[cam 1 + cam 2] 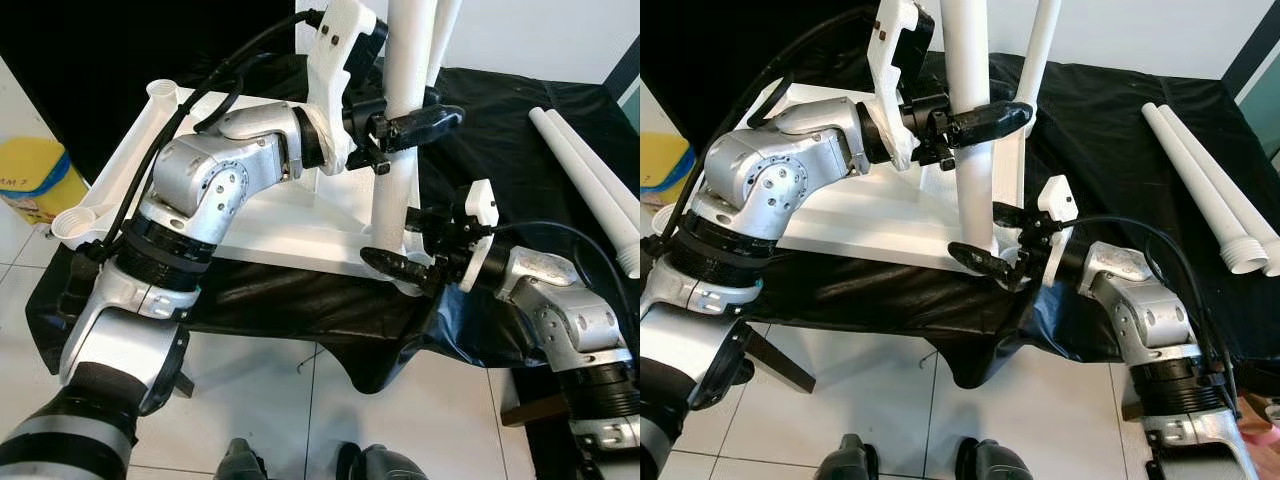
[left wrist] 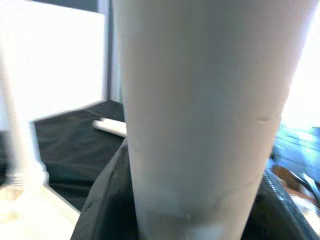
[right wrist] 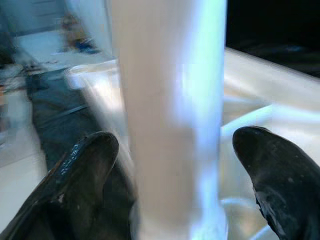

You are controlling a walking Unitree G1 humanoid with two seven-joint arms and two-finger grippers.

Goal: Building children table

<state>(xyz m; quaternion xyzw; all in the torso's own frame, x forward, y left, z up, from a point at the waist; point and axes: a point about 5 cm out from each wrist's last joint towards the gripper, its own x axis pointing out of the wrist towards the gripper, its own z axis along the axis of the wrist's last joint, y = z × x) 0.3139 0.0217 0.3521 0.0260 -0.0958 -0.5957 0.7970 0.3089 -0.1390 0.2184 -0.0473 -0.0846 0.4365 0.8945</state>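
A white table top (image 1: 280, 225) lies upside down on a black cloth (image 1: 300, 300). A white table leg (image 1: 400, 180) is held upright over its near right corner. My left gripper (image 1: 410, 125) is shut on this leg partway up; in the left wrist view the leg (image 2: 200, 125) sits tight between the black fingers (image 2: 100, 210). My right gripper (image 1: 410, 245) is open around the leg's base. Its fingers (image 3: 80, 175) stand apart from the leg (image 3: 170, 125) on both sides. A second leg (image 1: 1040, 50) stands upright behind.
Two loose white legs (image 1: 590, 180) lie on the cloth at the right. Empty round sockets (image 1: 72, 222) mark the table top's left corners. A yellow bin (image 1: 30, 175) sits on the tiled floor at the left. The table top's near edge is close to my body.
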